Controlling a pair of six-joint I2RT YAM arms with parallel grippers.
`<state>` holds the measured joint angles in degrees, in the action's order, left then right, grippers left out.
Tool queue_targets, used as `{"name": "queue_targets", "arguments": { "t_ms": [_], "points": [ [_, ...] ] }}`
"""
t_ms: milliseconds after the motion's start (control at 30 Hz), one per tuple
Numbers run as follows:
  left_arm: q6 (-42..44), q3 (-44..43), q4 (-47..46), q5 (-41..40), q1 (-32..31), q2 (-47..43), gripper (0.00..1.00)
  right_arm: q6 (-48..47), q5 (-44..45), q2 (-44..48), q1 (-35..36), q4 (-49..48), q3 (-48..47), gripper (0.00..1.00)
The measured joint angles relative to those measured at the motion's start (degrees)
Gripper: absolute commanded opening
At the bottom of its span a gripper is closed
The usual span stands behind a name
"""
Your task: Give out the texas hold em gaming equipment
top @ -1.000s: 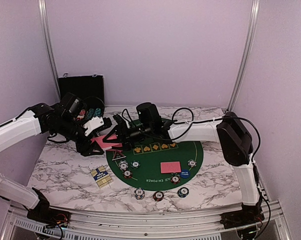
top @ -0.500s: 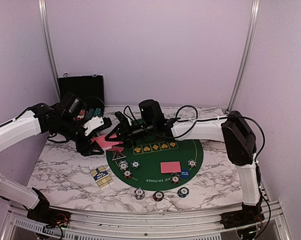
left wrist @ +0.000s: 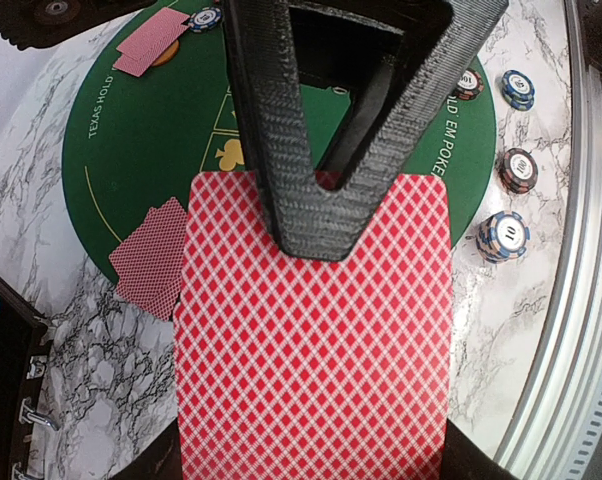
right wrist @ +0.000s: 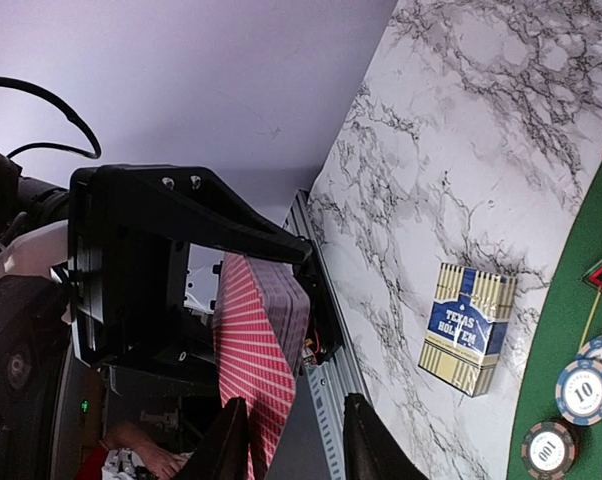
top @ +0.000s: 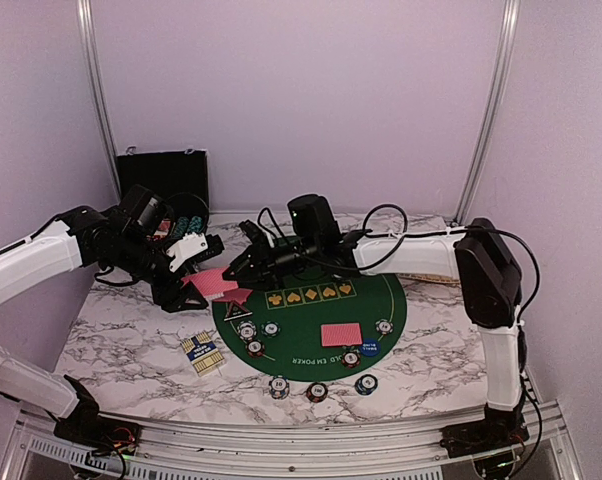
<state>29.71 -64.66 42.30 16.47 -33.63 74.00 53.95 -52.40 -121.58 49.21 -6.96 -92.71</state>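
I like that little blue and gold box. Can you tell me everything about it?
The card box is small and rectangular. It looks like cardboard, gold-striped with a blue panel reading TEXAS HOLD'EM. It lies flat, face up, on the marble table, just left of the green mat. Only the table touches it.

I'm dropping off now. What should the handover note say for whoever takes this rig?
Left gripper: shut on the red-backed deck, near the green mat left edge.
Right gripper: open, fingers at the deck's edge.
Done: a card hand, fanned cards and mat chips laid; three front chips on the marble table.
Left: probably more hands; spare chips sit in the black case.
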Motion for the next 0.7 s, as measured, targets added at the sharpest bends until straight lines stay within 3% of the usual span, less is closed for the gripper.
{"name": "queue_targets", "arguments": {
  "t_ms": [333, 700],
  "points": [
    [0.0, 0.0, 0.0, -0.1, 0.0, 0.0, 0.00, -0.2, -1.5, 0.2, -0.1, 0.7, 0.0, 0.12],
    [0.0, 0.0, 0.0, -0.5, 0.0, 0.0, 0.00, -3.2, -2.1, 2.4, -2.1, 5.5, 0.2, 0.03]
  ]
}}
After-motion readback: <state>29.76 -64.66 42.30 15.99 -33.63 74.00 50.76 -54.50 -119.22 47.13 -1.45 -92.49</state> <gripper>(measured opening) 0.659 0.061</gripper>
